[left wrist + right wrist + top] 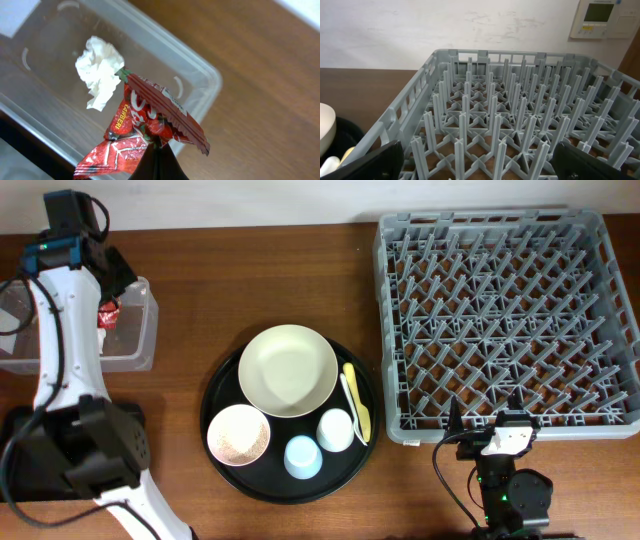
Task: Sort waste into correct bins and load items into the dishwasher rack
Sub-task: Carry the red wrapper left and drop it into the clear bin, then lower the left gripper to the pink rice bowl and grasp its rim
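Overhead, nearest the robot's side of the table, the right gripper [485,412] reaches over the dishwasher rack's near edge, jaws spread wide and holding nothing; its own camera looks straight in among the grey pegs. To its left is the round black tray [213,385], carrying the light blue cup [302,457] and the pink bowl [238,434] of rice grains [240,440] at the front, the white cup [335,430] just beside the blue one, the yellow and white utensils along the right rim, and the cream plate [288,370] behind. The dishwasher rack [392,330] fills the right side with nothing loaded in it. Farthest off, at the left back corner, the left gripper [108,308] is pinched tight on the red snack wrapper [150,120], holding it over the clear box [145,330], where the crumpled tissue [100,70] already lies on the bottom
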Controlling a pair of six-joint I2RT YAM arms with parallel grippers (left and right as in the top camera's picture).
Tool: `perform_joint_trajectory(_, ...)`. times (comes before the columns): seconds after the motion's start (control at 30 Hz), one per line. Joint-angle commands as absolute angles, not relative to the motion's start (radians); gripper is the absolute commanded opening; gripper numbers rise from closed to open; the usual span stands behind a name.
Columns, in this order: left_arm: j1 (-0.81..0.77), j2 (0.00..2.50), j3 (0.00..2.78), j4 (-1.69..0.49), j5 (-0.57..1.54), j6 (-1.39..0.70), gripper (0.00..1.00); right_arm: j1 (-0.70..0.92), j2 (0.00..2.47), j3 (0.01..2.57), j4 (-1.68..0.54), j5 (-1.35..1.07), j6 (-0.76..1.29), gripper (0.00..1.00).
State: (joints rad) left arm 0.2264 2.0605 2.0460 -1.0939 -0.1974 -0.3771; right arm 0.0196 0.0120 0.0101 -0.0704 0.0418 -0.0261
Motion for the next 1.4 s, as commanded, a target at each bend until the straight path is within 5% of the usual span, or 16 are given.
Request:
perform_joint_trajectory(0.0, 0.268, 2.14, 2.058, -1.093, -0.218, -0.362, 0.01, 0.026, 0.006, 0.006, -0.076, 0.058, -0.021, 0.98)
perform_joint_trajectory(0.47, 0.304, 2.302, 2.058, -1.089, -0.206, -0.362, 0.01, 0.026, 0.006, 0.006, -0.076, 0.058, -0.02, 0.98)
perform_joint_trajectory(0.57, 0.304, 2.298, 2.059, -1.089, -0.203, -0.362, 0.42, 0.026, 0.007, 0.006, -0.076, 0.058, -0.021, 0.98)
perform_joint_trajectory(0.63, 0.304, 2.293, 2.064, -1.089, -0.203, -0.362, 0.53, 0.026, 0.007, 0.006, -0.076, 0.058, -0.021, 0.98)
perform_joint_trajectory(0.93, 0.304, 2.1, 2.216, -1.208, -0.163, -0.387, 0.53, 0.026, 0.007, 0.006, -0.076, 0.058, -0.02, 0.98)
perform_joint_trajectory(1.07, 0.293, 1.972, 2.216, -1.485, 0.061, -0.395, 0.53, 0.026, 0.007, 0.006, -0.076, 0.058, -0.02, 0.98)
perform_joint_trajectory(1.2, 0.226, 1.913, 2.216, -1.689, 0.061, -0.395, 0.53, 0.026, 0.007, 0.006, -0.076, 0.058, -0.021, 0.98)
perform_joint_trajectory(1.37, 0.033, 1.844, 2.089, -1.688, 0.131, -0.286, 0.39, 0.026, 0.007, 0.006, -0.076, 0.058, -0.021, 0.98)
